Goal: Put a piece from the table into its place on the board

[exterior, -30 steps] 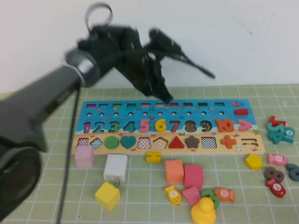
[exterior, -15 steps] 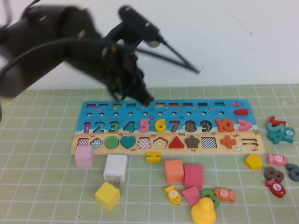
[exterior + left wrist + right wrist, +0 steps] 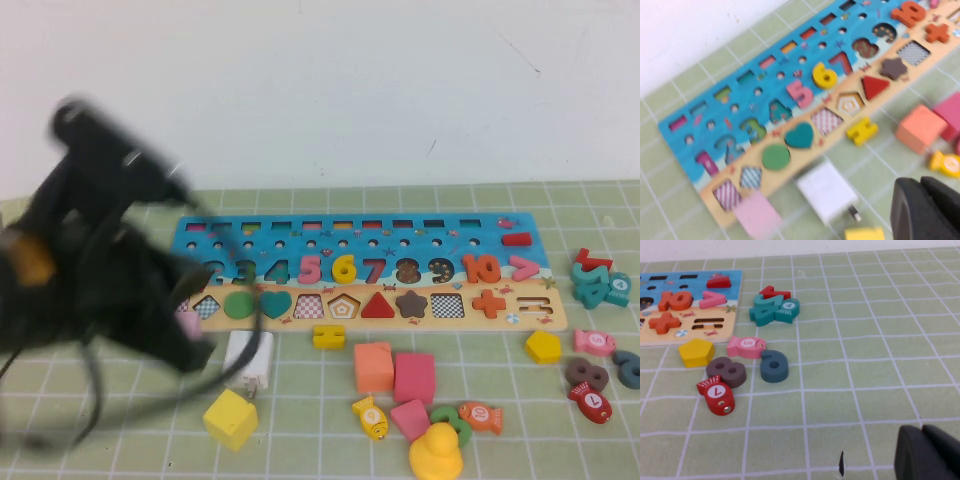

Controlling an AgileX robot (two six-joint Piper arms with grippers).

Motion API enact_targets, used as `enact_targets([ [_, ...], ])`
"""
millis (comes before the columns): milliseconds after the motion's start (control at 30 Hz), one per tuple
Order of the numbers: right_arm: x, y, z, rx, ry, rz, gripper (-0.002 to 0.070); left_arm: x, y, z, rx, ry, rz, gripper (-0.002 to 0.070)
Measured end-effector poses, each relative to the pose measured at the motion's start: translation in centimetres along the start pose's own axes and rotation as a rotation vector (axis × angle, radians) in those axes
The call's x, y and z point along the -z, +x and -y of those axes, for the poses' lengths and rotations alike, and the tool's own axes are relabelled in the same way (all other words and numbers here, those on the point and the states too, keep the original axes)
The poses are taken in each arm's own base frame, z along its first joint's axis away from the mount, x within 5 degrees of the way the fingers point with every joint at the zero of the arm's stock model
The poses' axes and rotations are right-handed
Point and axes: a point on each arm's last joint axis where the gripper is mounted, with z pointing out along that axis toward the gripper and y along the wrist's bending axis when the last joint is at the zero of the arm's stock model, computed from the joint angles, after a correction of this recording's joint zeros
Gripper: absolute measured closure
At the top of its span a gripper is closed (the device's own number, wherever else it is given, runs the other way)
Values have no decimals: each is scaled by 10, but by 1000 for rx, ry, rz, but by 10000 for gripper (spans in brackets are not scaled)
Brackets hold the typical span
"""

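Seated in the board (image 3: 520, 312), the 6 (image 3: 344, 268) is seen right of the left gripper (image 3: 927, 210) (fingers shut, empty); the right gripper (image 3: 929, 447), shut, is parked lower right.

The piece (image 3: 343, 268) sits in the board (image 3: 520, 312) (on the table (image 3: 500, 440)).

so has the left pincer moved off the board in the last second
Yes. The left pincer, shut and empty, has swung from above the board's far edge back toward the robot and leftward, now near the white block. The right pincer is parked over the table.
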Motion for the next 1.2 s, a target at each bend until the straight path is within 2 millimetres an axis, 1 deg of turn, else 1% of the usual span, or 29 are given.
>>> enact_targets([
  [100,0,0,0,0,0,0,678,18,22,7,25,-3,15,676],
  [267,0,0,0,0,0,0,678,49,49,16,54,-5,57,676],
  [500,0,0,0,0,0,0,678,93,82,27,113,-1,-16,676],
  [667,0,0,0,0,0,0,678,125,105,30,158,-63,-29,676],
  [733,0,0,0,0,0,0,678,132,117,30,177,-100,-12,676],
  [833,0,0,0,0,0,0,678,133,137,30,214,-146,28,676],
  [967,0,0,0,0,0,0,678,127,160,31,256,-184,132,676],
  [1033,0,0,0,0,0,0,678,121,171,31,261,-205,198,676],
  [1200,0,0,0,0,0,0,678,95,198,30,246,-274,359,676],
])
